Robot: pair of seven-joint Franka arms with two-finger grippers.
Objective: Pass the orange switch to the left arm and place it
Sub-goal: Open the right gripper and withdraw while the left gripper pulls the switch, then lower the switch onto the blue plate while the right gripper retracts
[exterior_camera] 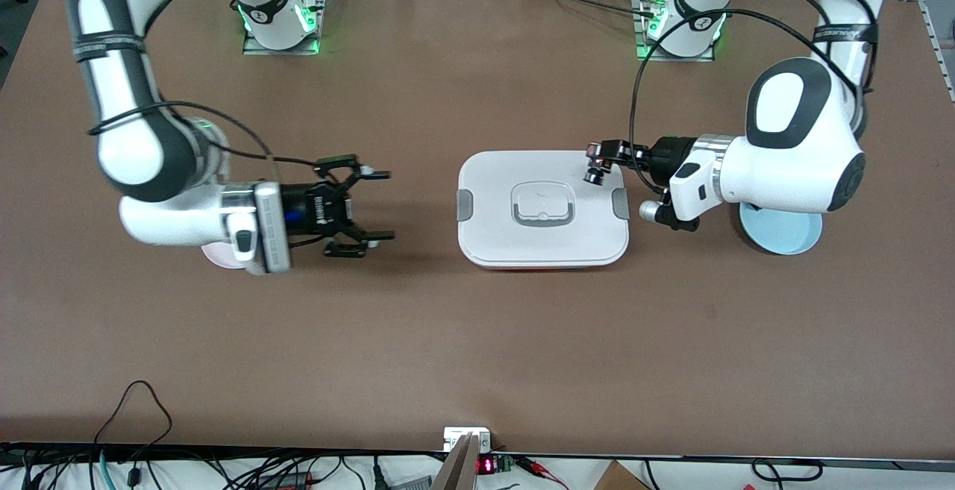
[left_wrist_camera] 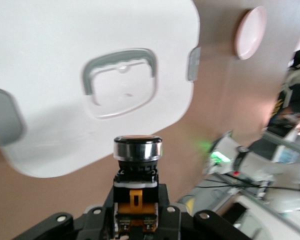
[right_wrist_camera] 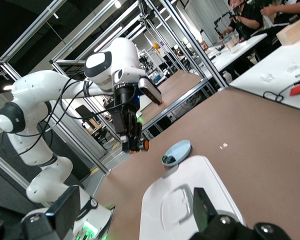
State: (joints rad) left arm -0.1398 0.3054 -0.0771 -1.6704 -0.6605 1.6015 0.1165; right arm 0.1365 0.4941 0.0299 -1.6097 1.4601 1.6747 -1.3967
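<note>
front view shows the white box (exterior_camera: 543, 208) in the middle of the table, sitting between the two arms, so it acts as the obstacle the part has to be carried over. the left gripper (exterior_camera: 597, 165) is up in the air over the corner of the box at the left arm's end, and it grips the orange switch (exterior_camera: 595, 174), clamped tight on its black body. the switch is held high and sideways, its capped end pointing out to the side of the fingertips toward the front edge of the table, probably so that end stays free for a handover and the part clears the lid.

the left wrist view confirms the grip: the switch (left_wrist_camera: 137, 170) sticks out from between the jaws with its metal-ringed cap foremost, the box lid (left_wrist_camera: 65, 60) and its grey handle below it.

the right gripper (exterior_camera: 357, 206) hangs above bare table well apart from the box, toward the right arm's end, turned to face the box. its jaws are spread wide and hold nothing, which reads as waiting to receive.

a blue plate (exterior_camera: 783, 233) lies under the left arm's wrist, near the box.
</note>
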